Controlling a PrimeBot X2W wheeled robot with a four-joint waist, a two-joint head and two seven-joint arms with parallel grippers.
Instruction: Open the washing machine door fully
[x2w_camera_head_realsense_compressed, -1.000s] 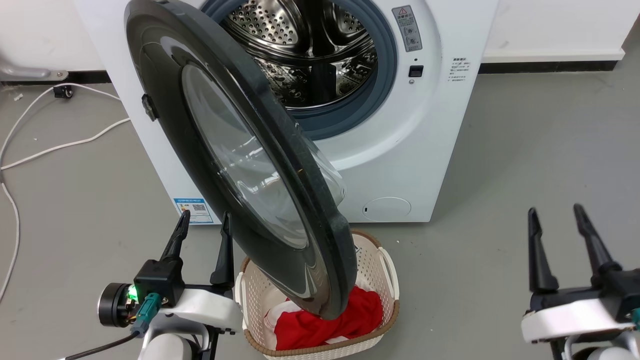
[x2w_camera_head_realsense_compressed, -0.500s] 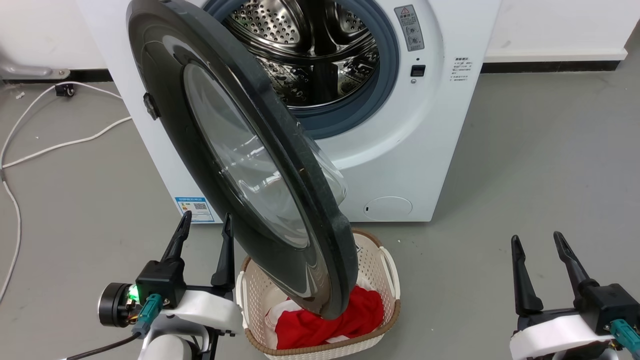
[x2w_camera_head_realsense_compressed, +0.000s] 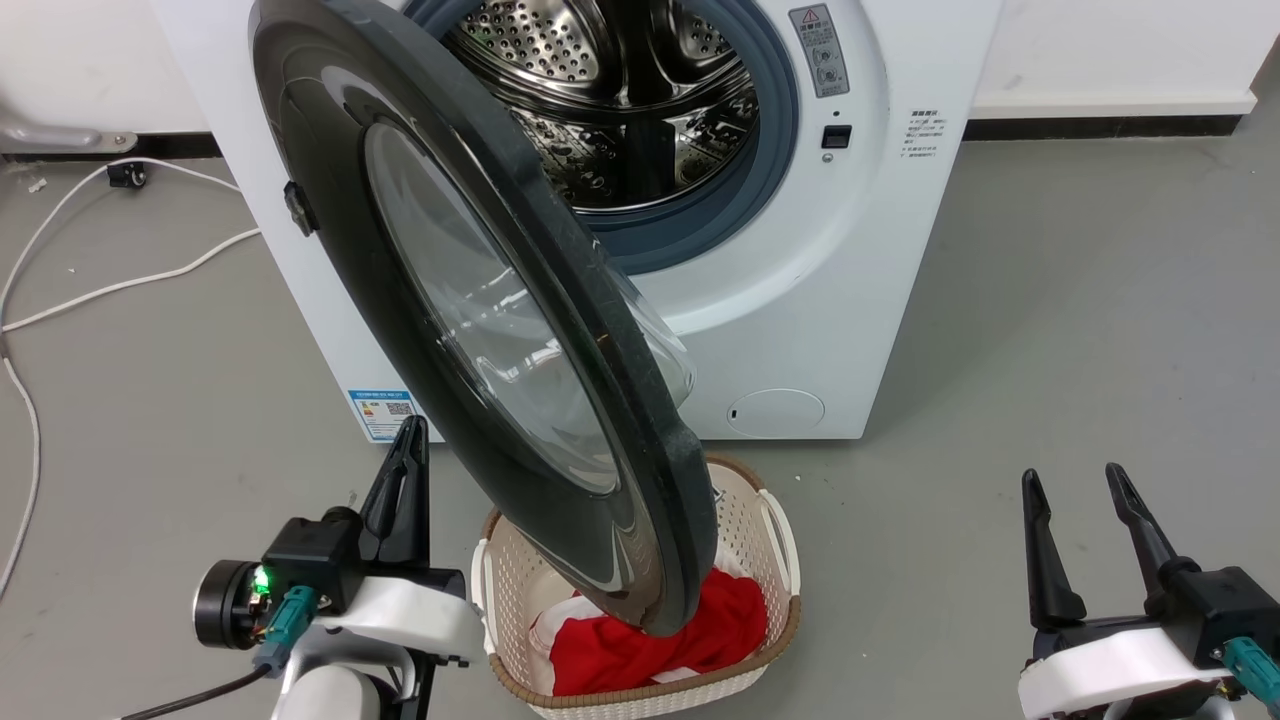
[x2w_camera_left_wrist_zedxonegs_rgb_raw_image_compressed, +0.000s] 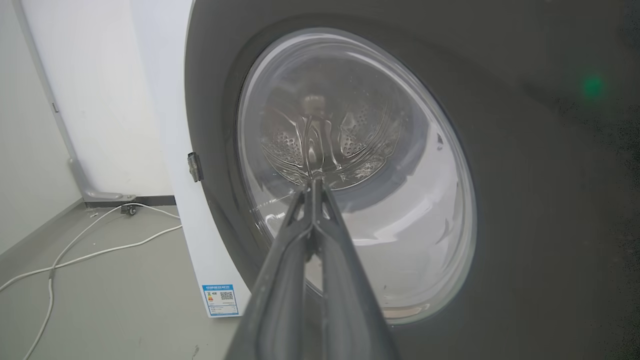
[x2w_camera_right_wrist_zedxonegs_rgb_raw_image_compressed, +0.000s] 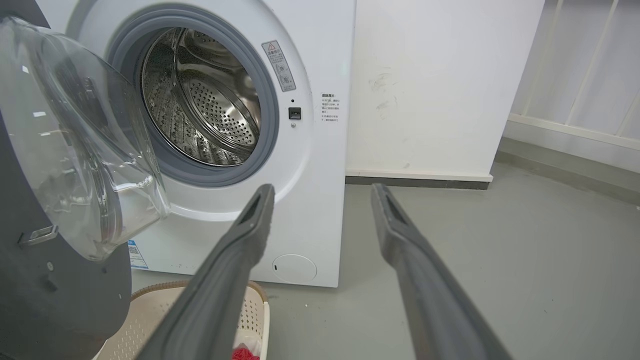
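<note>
The washing machine door stands partly swung out from the white washing machine, its black rim and clear glass bowl slanting over the basket. The steel drum lies exposed behind it. My left gripper is shut on nothing, just left of the door's outer face near its lower rim. In the left wrist view the shut left gripper points at the door glass; contact is unclear. My right gripper is open over bare floor at the lower right. The right wrist view shows the open right gripper facing the washing machine and the door bowl.
A cream perforated basket holding red cloth sits on the floor under the door's lower edge. White cables trail across the grey floor at the left. A white wall with a dark baseboard runs behind the machine.
My left gripper's fingers have closed together beside the door. The right gripper dropped lower a second ago and has held still since. The door's angle looks unchanged.
</note>
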